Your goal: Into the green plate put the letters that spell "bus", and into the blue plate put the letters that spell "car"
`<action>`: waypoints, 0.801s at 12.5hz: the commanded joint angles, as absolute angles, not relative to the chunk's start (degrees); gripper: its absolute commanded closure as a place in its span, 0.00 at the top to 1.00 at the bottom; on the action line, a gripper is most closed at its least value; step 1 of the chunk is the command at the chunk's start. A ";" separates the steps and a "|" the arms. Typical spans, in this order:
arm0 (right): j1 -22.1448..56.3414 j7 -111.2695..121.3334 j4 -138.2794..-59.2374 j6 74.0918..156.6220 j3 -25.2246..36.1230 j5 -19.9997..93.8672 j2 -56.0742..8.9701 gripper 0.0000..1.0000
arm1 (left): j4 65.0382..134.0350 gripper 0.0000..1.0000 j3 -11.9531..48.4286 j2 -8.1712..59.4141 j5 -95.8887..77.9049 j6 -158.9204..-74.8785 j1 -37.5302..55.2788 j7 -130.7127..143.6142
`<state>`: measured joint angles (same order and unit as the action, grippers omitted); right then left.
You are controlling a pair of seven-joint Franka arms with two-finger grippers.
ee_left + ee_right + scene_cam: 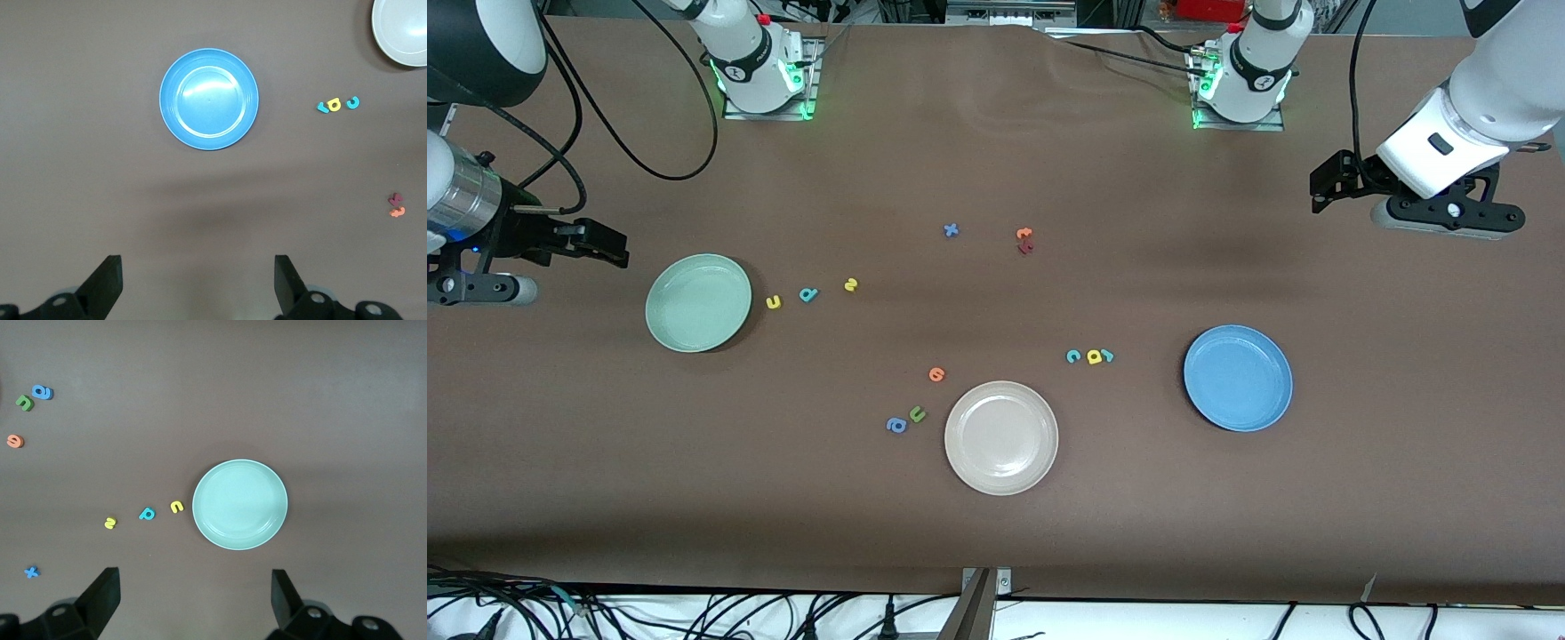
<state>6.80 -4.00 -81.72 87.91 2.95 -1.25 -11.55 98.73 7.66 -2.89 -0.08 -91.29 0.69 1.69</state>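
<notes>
Front view: nothing is sorted yet; both grippers, left gripper (pixel 1325 188) and right gripper (pixel 609 244), are held open and empty above the table's ends, so the round mint-green plate (pixel 698 302) and round blue plate (pixel 1237 378) are left unobstructed.

Table (pixel 996 551): one wide surface under a matte brown cover that fills nearly the whole front view; both wrist views show the same plain brown.
Cover: a slight wrinkle and a small notch along the edge farthest from the front camera.
Light: even and from overhead, with a pale sheen on the brown toward the farthest edge and soft blurred shadows.
Mounting plates (pixel 769 111): two metal plates bolted to the table along the farthest edge, each lit by a green glow.
Cables (pixel 605 613): black leads lie tangled on a white strip under the table's nearest edge.
Bracket (pixel 985 587): a small metal piece at the middle of the nearest edge.
</notes>
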 commanded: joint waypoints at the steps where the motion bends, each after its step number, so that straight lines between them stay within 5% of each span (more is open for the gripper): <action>1: 6.94 -4.31 -80.95 86.66 2.99 -0.44 -11.43 1.00 | 97.12 1.00 7.73 -2.37 -0.26 -90.00 0.88 2.20; 10: 11.85 -16.60 -84.18 89.03 1.93 -0.35 -12.74 0.99 | 96.50 1.00 7.73 -2.20 -0.26 -90.00 0.97 2.29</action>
